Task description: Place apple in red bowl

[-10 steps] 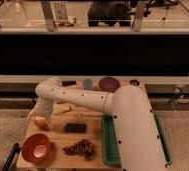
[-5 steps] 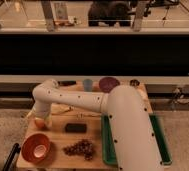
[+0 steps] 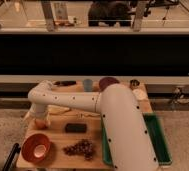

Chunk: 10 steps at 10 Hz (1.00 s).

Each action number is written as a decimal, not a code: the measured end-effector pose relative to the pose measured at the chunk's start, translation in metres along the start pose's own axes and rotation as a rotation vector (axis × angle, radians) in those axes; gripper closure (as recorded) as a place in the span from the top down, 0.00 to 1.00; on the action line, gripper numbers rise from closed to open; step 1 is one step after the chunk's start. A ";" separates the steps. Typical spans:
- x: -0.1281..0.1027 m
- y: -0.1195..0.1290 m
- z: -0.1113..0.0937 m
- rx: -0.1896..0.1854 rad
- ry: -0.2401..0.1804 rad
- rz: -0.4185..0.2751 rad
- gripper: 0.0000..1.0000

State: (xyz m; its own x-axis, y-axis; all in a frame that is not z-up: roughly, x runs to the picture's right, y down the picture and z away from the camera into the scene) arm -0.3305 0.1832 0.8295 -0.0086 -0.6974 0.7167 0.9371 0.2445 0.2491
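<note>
the arm (image 3: 68,99) has swung slightly left. the gripper (image 3: 37,116) hangs over the apple (image 3: 40,123) at the left edge of the board (image 3: 58,139); whether it grips cannot be told. the red bowl (image 3: 36,146) lies near, apple outside it.

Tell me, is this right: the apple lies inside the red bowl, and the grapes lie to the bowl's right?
Not quite. In the camera view the apple is outside the red bowl, at the gripper just behind the bowl. The grapes do lie to the bowl's right.
</note>
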 end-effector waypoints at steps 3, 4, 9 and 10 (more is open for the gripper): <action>0.008 -0.003 0.002 -0.016 0.042 -0.006 0.71; 0.012 -0.002 0.001 -0.020 0.058 -0.002 0.61; 0.019 0.004 -0.007 -0.044 0.116 0.014 0.10; 0.018 0.006 -0.013 -0.042 0.120 0.018 0.04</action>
State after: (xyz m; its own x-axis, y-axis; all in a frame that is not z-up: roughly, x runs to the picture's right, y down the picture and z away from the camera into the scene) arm -0.3203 0.1632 0.8356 0.0482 -0.7693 0.6371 0.9505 0.2314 0.2075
